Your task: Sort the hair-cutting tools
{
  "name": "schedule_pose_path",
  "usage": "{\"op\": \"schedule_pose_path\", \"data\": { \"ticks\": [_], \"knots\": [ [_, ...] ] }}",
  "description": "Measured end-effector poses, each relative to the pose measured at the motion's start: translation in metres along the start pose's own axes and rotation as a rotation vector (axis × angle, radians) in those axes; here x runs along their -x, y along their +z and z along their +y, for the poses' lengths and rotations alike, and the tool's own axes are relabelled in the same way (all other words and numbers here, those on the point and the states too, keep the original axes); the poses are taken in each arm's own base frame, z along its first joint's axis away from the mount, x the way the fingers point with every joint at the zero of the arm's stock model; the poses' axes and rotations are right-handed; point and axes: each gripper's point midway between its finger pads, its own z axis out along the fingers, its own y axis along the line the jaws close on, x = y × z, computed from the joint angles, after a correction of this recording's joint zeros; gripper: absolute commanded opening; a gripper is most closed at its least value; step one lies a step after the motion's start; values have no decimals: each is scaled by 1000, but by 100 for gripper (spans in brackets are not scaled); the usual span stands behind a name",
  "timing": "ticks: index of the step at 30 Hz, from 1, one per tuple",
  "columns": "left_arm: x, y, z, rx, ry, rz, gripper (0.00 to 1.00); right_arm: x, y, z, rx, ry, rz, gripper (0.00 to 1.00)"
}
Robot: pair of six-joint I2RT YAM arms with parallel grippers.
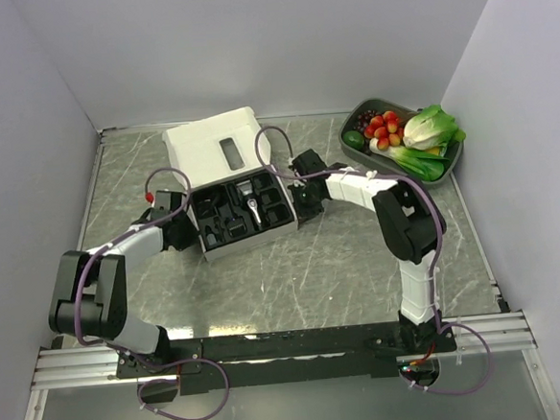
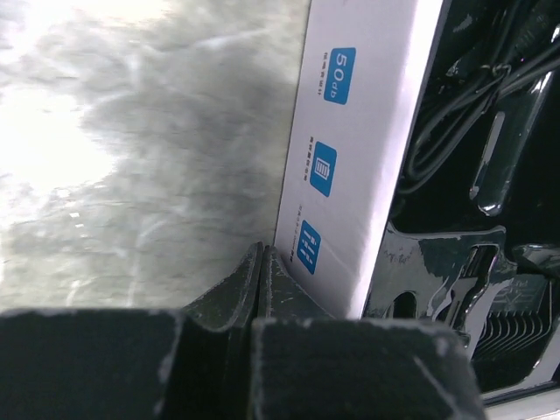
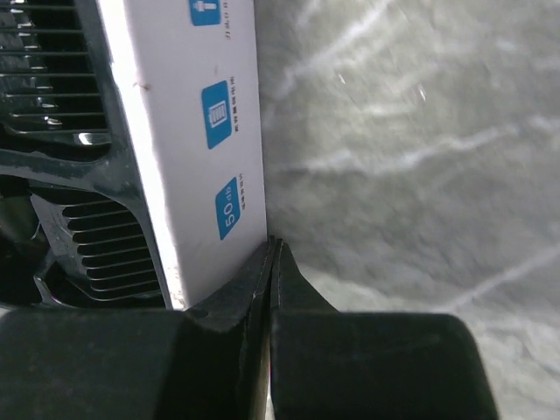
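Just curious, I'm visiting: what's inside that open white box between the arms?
A black moulded tray holding a clipper, a cable and toothed comb guards. Anything beneath the tray is covered.

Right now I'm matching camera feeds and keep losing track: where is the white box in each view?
Top external: white box left of centre, lid open toward the back.
Left wrist: its icon-printed side wall stands right of centre.
Right wrist: its side wall stands left of centre.
Shared landmark: grey marbled table beside the box.
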Motion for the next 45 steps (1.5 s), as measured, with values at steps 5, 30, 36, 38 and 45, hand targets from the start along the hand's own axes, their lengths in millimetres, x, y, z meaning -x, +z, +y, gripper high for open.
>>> {"op": "schedule_pose_path", "data": {
  "ticks": [5, 30, 36, 38, 45],
  "knots": [
    [-7, 3, -10, -27, 56, 7, 1, -12, -7, -9, -32, -4, -3, 0],
    [-87, -42, -41, -87, 292, 97, 13, -120, -78, -33, -156, 20, 0, 0],
    [-24, -71, -75, -83, 254, -19, 19, -64, -103, -28, -169, 71, -127, 0],
    [15, -79, -89, -126, 190, -92, 18, -26, -119, -22, -136, 113, -227, 0],
    [86, -56, -38, -61, -16, -155, 1, 41, -131, -64, -130, 321, -385, 0]
  ]
}}
